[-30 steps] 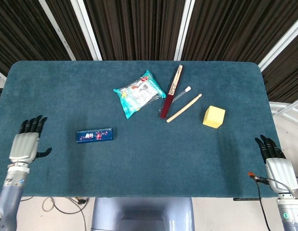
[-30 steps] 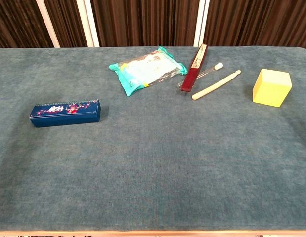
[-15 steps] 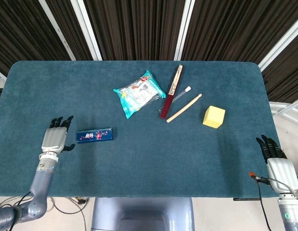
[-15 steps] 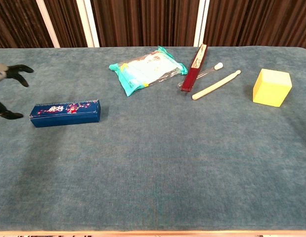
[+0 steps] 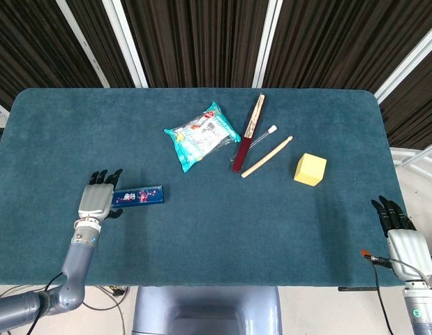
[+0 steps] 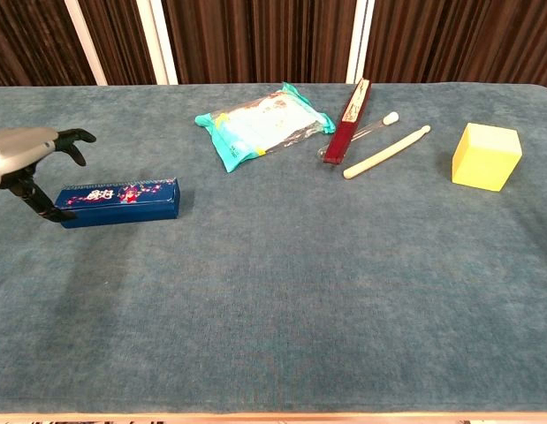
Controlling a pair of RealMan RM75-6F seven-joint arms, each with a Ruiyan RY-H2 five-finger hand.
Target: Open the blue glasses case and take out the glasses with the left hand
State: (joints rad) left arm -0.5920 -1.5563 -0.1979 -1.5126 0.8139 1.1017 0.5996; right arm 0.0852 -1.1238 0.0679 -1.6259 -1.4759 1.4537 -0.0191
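Left robot hand (image 5: 98, 199) at the left end of the blue glasses case (image 5: 137, 196), fingers spread, gripping nothing. Case lies closed, flat on the table (image 5: 202, 230). Right robot hand (image 5: 400, 234) open at the table's right edge.

even, bright overhead light; soft small shadows on the table (image 5: 202, 230); both views sharp, no glare or blur.

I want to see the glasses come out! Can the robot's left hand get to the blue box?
Probably yes. The left hand hovers open right at the left end of the blue glasses case, fingers above it, and nothing lies between them. The case looks closed.
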